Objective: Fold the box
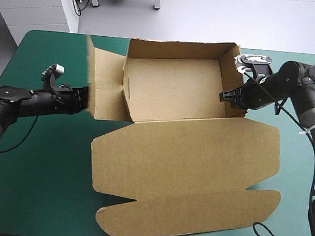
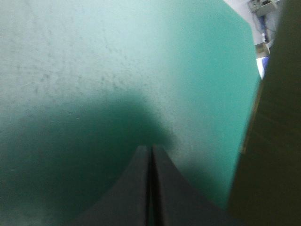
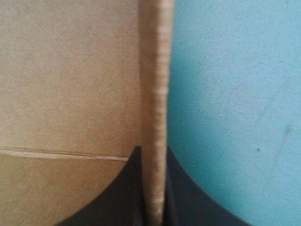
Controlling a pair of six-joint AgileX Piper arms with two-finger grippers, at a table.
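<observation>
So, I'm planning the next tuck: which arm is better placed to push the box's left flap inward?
Left, I'd judge. The left gripper is shut, empty, just outside the raised left flap. The right gripper is clamped on the right wall of the box, far across.

Left pincer (image 2: 151, 148) closed tight; right pincer (image 3: 154, 149) clamped, slim gap.

We see the right gripper (image 3: 154, 155) clamped on the box (image 3: 70, 84): its black fingers (image 3: 117, 193) pinch a wall's thin edge (image 3: 156, 70), which runs straight ahead between them. One side shows brown board with a pale crease (image 3: 61, 154), the other bare teal-green cover (image 3: 235, 94).
</observation>
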